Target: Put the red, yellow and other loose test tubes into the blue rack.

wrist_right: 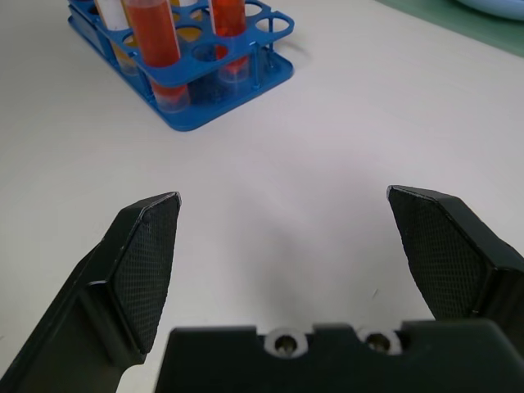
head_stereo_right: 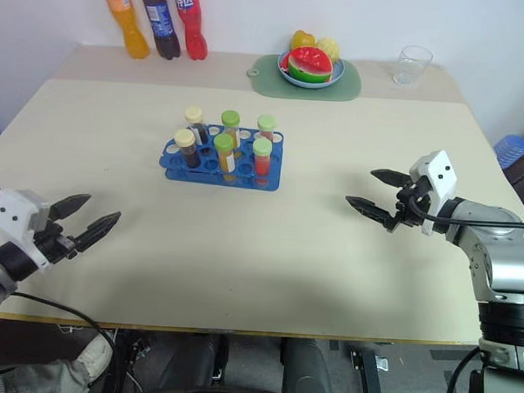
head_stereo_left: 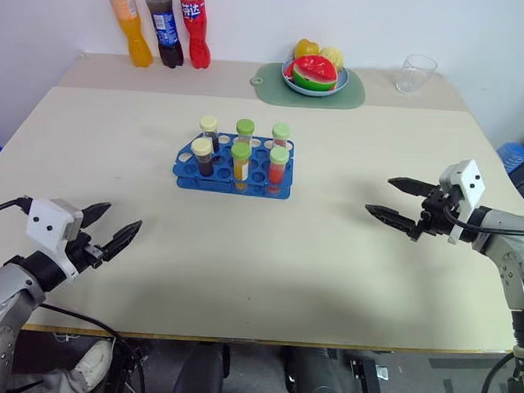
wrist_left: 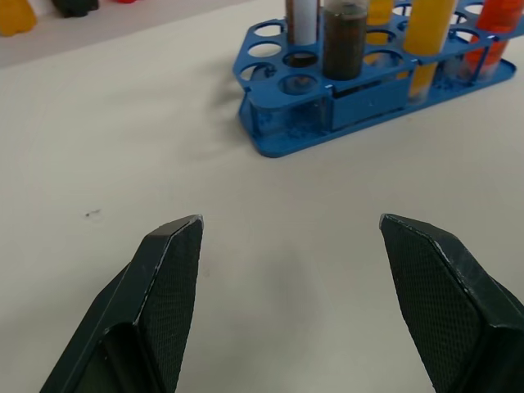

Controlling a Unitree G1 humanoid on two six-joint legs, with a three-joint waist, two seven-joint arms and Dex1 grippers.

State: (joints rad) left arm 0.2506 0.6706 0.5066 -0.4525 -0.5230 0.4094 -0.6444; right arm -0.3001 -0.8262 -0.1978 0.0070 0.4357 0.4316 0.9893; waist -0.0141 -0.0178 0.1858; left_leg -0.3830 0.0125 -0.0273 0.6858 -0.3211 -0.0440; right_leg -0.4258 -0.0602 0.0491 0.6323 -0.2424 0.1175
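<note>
Nearest you, the left gripper (head_stereo_left: pixel 113 229) hangs over the counter's (head_stereo_left: pixel 267 275) near left corner, its jaws spread apart with nothing between them. Over toward the right edge, a little farther in, you see the right gripper (head_stereo_left: pixel 399 202) pointing in toward the middle of the counter; its jaws also stand wide and hold nothing. Both grippers are well apart from the rack, with bare counter between.

In the middle of the counter, slightly left of centre, sits the blue rack (head_stereo_left: pixel 234 167). Six capped test tubes (head_stereo_left: pixel 240 159) stand upright in its holes in two rows of three: you can make out dark brown, orange-yellow and red fillings, with pale yellow and green caps. Several holes toward the rack's left end are unfilled.

Along the far edge, near the far left corner, you have three drink bottles (head_stereo_left: pixel 161 27) side by side, orange, dark and red. Right of the middle of that edge lies a green mat (head_stereo_left: pixel 352 92) carrying a bowl of fruit (head_stereo_left: pixel 315 73), and toward the far right corner stands a clear glass (head_stereo_left: pixel 416 73).
</note>
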